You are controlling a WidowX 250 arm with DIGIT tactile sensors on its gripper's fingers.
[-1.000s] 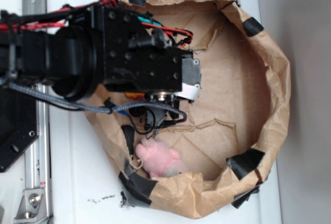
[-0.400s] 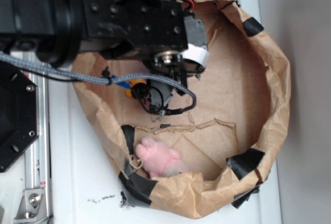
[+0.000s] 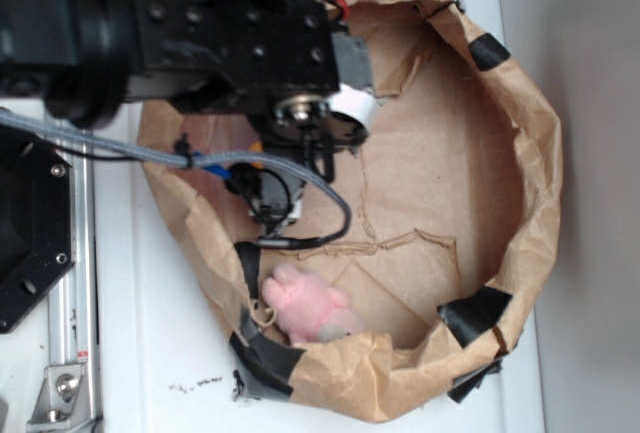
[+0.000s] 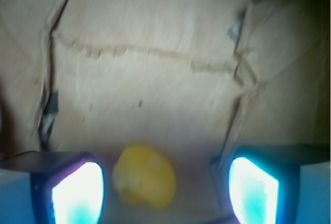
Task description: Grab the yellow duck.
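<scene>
In the wrist view the yellow duck [image 4: 145,177] lies blurred on the brown paper floor, between my gripper's [image 4: 165,192] two glowing fingers. It sits closer to the left finger [image 4: 77,193] than to the right one [image 4: 253,189], and touches neither. The gripper is open around it. In the exterior view the black arm and gripper [image 3: 272,201] reach down into the left part of the paper bowl [image 3: 535,153] and cover almost all of the duck.
A fuzzy pink plush [image 3: 310,308] lies against the bowl's near-left wall, below the gripper. The crumpled paper rim stands up all round, patched with black tape [image 3: 478,311]. A metal rail [image 3: 70,303] and black base plate sit to the left.
The arm has swung toward the top and left of the exterior view. The gripper has shifted left inside the bowl and now stands over the duck, hiding it.
</scene>
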